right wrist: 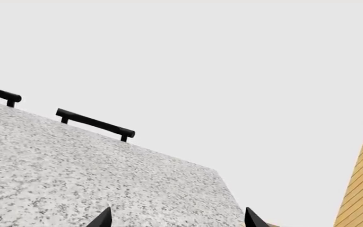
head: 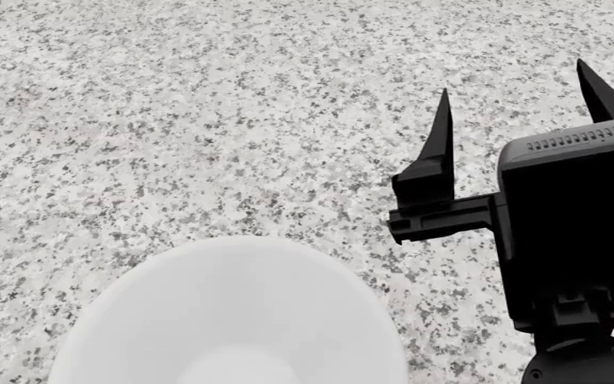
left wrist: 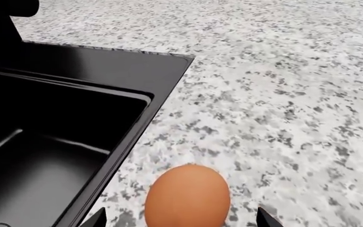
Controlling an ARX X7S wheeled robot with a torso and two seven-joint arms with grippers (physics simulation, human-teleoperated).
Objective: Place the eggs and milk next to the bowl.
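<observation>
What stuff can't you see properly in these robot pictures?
- Milk carton: in none of the three views.
- Egg: left wrist view, its lower end is cut off by the picture's edge; only one egg shows.
- Left gripper: only two fingertips show, so whether it touches the egg is unclear.
- Bowl: head view, near part cut off.
- Sink: left wrist view, only part of it shows.

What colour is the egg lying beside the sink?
Orange-brown, plain and unspeckled. The egg shows best in the left wrist view, on the speckled counter next to the black sink.

An orange-brown egg (left wrist: pixel 187 196) lies on the speckled counter near the sink; the white bowl (head: pixel 233 316) sits empty.
</observation>
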